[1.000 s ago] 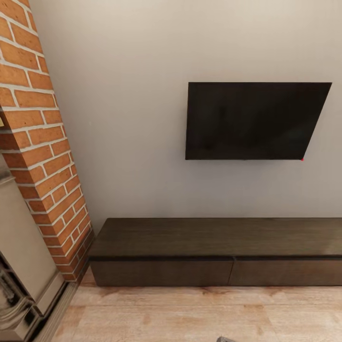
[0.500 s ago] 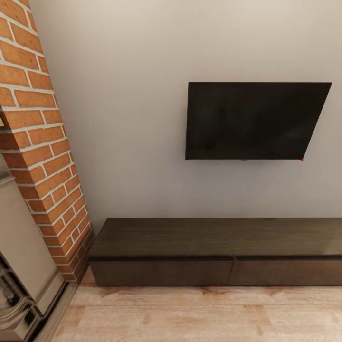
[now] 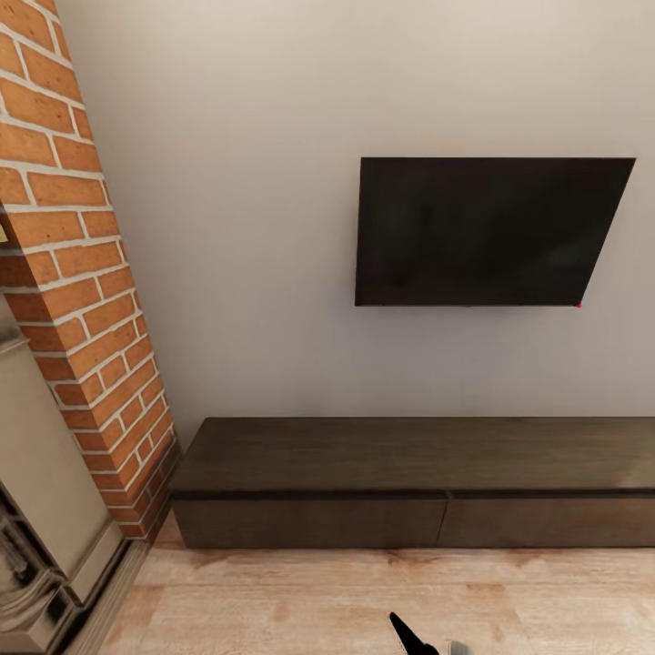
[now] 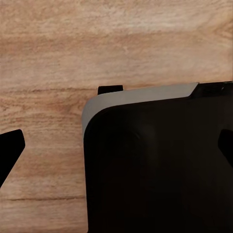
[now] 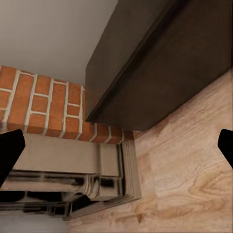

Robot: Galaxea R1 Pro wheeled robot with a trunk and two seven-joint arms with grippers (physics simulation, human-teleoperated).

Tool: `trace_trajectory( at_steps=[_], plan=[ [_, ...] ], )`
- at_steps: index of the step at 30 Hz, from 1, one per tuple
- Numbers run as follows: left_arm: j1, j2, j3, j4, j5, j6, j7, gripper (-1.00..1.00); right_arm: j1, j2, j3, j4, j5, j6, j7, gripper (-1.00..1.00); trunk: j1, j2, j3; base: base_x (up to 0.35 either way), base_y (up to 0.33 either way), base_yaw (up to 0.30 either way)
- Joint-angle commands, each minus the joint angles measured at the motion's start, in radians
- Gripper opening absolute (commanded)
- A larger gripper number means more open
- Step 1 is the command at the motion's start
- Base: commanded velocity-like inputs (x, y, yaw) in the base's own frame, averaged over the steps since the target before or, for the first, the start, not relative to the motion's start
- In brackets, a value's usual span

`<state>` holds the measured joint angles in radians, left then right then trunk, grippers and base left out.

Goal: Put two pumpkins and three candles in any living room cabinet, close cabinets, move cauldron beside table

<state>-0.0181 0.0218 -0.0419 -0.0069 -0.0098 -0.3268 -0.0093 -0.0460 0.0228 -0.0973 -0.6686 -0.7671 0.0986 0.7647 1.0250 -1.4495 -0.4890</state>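
Cabinet [image 3: 414, 482] runs along the wall under the TV [image 3: 491, 232], drawer fronts shut, its left end just beside the brick fireplace [image 3: 77, 273]. Bare plank floor [image 3: 364, 600] in front. Right pincer [image 5: 116, 145] spread open, empty, cabinet corner ahead. Left pincer [image 4: 116, 145] open above the floor.

The cabinet [image 3: 409, 482] runs past the right border, its end unseen. A black claw [image 3: 411, 637] tip is cut by the bottom border.
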Motion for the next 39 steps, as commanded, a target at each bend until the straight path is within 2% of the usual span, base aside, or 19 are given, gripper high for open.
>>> trace_trajectory(
  at_steps=[1,2,5,10,14,17,20,24,28,29,33,36,37,39],
  plan=[
    [-0.001,0.0,-0.003,0.001,-0.001,-0.004,-0.001,1.0,-0.001,0.0,-0.015,0.003,-0.012,0.01,0.008,1.0,0.0,-0.001,-0.001,0.0,0.0,0.0],
    [0.0,0.0,-0.003,0.001,-0.001,-0.004,-0.001,1.0,-0.001,-0.003,-0.04,0.005,-0.021,0.011,0.013,1.0,0.0,-0.001,-0.001,0.0,0.0,0.0],
    [-0.001,-0.001,-0.002,0.001,-0.001,-0.003,0.0,1.0,0.0,-0.006,-0.081,0.005,-0.032,0.014,0.022,1.0,0.0,-0.001,-0.001,0.0,0.0,0.0],
    [-0.001,-0.002,-0.001,0.001,-0.001,-0.003,0.0,1.0,0.001,-0.009,-0.11,0.006,-0.039,0.038,0.031,1.0,0.0,-0.001,-0.001,0.0,0.0,0.0],
    [-0.001,-0.002,-0.001,0.0,0.0,-0.003,0.0,1.0,0.001,-0.006,-0.113,0.012,-0.037,0.025,0.034,1.0,0.0,-0.001,-0.001,0.0,0.0,0.0],
    [-0.002,-0.003,-0.001,0.0,0.001,-0.001,-0.001,1.0,0.001,-0.002,-0.107,0.018,-0.03,-0.029,0.026,1.0,0.0,-0.001,-0.001,0.0,0.0,0.0],
    [-0.01,-0.007,-0.001,-0.001,0.0,0.006,-0.002,1.0,0.001,0.003,-0.103,0.043,-0.028,-0.101,-0.005,1.0,0.0,-0.001,-0.002,0.0,0.0,0.0],
    [-0.048,-0.011,-0.001,-0.003,0.001,0.076,-0.003,1.0,-0.003,0.022,-0.101,0.077,-0.037,-0.15,-0.11,1.0,0.0,-0.001,-0.002,0.0,0.0,0.0],
    [-0.072,-0.013,-0.001,-0.028,0.002,0.129,-0.003,1.0,-0.041,0.036,-0.101,0.085,-0.039,-0.161,-0.153,1.0,0.0,-0.001,-0.002,0.0,0.0,0.0],
    [-0.076,-0.013,-0.001,-0.039,0.002,0.141,-0.003,1.0,-0.068,0.035,-0.105,0.086,-0.04,-0.16,-0.154,1.0,0.0,-0.001,-0.002,0.0,0.0,0.0],
    [-0.081,-0.014,-0.001,-0.052,0.002,0.154,-0.002,1.0,-0.119,0.029,-0.137,0.09,-0.079,-0.157,-0.099,1.0,0.0,-0.001,-0.002,0.0,0.0,0.0],
    [-0.082,-0.014,-0.001,-0.056,0.002,0.156,-0.002,1.0,-0.147,0.036,-0.153,0.116,-0.105,-0.173,-0.138,1.0,0.0,-0.001,-0.002,0.0,0.0,0.0],
    [-0.083,-0.014,-0.001,-0.057,0.002,0.156,-0.002,1.0,-0.155,0.036,-0.157,0.129,-0.112,-0.179,-0.17,1.0,0.0,-0.001,-0.002,0.0,0.0,0.0],
    [-0.083,-0.015,-0.001,-0.058,0.002,0.156,-0.002,1.0,-0.162,0.033,-0.162,0.142,-0.123,-0.18,-0.187,1.0,0.0,-0.001,-0.002,0.0,0.0,0.0]
  ],
)
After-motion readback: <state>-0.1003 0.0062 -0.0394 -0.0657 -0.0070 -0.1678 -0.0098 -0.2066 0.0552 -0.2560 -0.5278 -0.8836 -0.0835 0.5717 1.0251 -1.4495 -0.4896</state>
